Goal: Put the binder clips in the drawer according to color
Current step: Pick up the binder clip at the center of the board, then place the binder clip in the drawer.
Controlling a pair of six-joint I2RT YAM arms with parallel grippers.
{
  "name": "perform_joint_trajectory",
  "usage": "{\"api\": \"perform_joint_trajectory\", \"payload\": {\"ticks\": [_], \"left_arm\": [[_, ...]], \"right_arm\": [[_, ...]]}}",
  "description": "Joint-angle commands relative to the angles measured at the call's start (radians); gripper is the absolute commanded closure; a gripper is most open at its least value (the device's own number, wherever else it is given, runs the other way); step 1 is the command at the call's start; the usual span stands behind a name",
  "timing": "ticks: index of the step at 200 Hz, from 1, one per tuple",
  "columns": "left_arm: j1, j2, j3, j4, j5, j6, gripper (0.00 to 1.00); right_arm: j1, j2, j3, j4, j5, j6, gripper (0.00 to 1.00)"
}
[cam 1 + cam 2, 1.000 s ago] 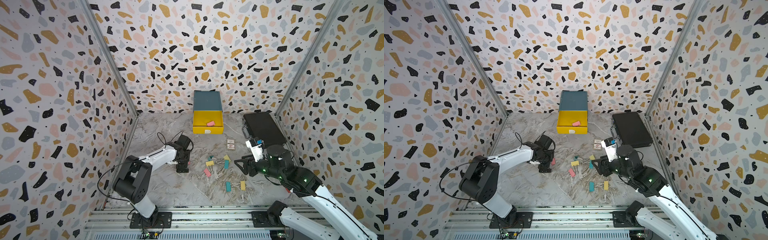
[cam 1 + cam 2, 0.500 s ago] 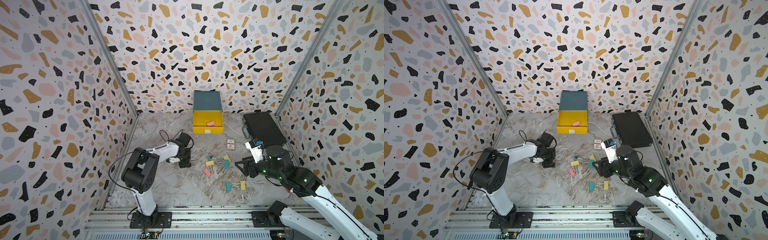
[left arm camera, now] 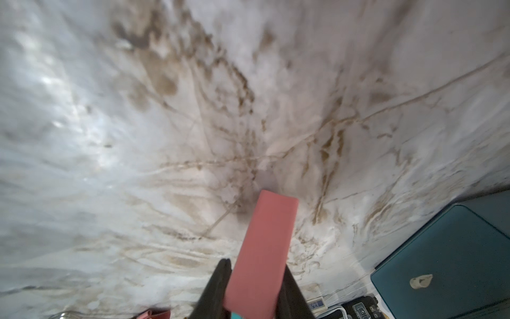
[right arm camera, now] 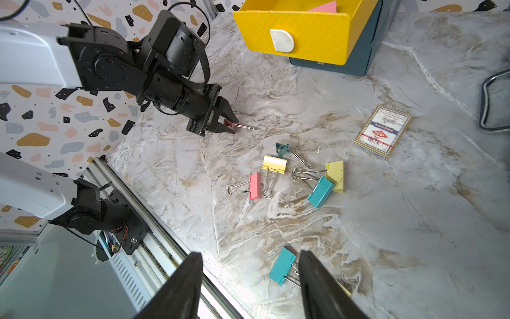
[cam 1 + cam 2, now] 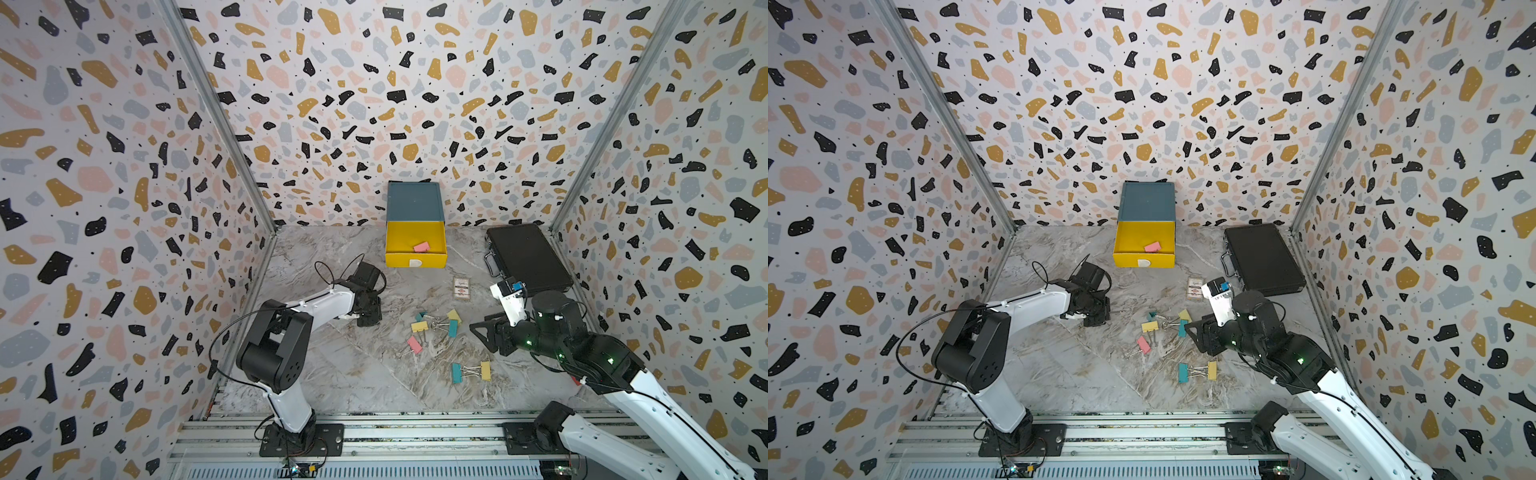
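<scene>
Gripped pink clip point(image 3: 265, 248) hidden in top views, briefcase handle point(image 4: 482, 107) cut off

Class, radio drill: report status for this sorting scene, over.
Left end effector shut on pink clip. Right end effector open, empty. Yellow drawer open, stowed pink clip inside. Card packet off the route.

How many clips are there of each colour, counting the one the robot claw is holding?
Pink clips: 3, one on the table, one in the yellow drawer, one in the left claw.
Yellow clips: 3, all on the table.
Teal clips: 3, all on the table.
Total: 9 clips.
</scene>
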Motion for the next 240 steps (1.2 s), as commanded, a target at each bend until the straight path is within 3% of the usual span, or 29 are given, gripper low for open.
{"api": "perform_joint_trajectory", "payload": {"ticks": [1,26,60,115,141,175,207,240], "left_arm": [[0.009,-0.056,-0.016,-0.039,-0.059,0.044,0.78],[0.01,-0.096,-0.045,-0.005,-0.069,0.085,0.89],[0.015,-0.156,-0.016,-0.03,-0.082,0.175,0.9],[0.015,-0.22,0.307,-0.065,-0.11,0.585,0.96],[0.015,-0.163,0.456,0.047,-0.027,0.713,0.97],[-0.002,0.018,0.657,0.117,0.141,0.761,0.96],[-0.024,0.123,0.78,0.097,0.175,0.76,0.95],[-0.042,0.185,0.808,0.091,0.185,0.752,0.93]], "right_arm": [[0.0,-0.01,0.003,-0.004,0.015,0.0,0.39],[0.0,-0.012,0.0,0.001,0.016,0.002,0.39],[0.0,-0.016,-0.002,0.007,0.015,0.007,0.4],[0.0,-0.017,0.015,0.006,0.019,-0.002,0.4],[0.0,-0.016,0.032,0.011,0.057,0.002,0.41],[0.0,-0.029,0.059,0.038,0.167,0.028,0.42],[0.0,-0.032,0.11,0.093,0.216,0.019,0.42],[0.0,0.008,0.16,0.094,0.215,0.025,0.43]]}}
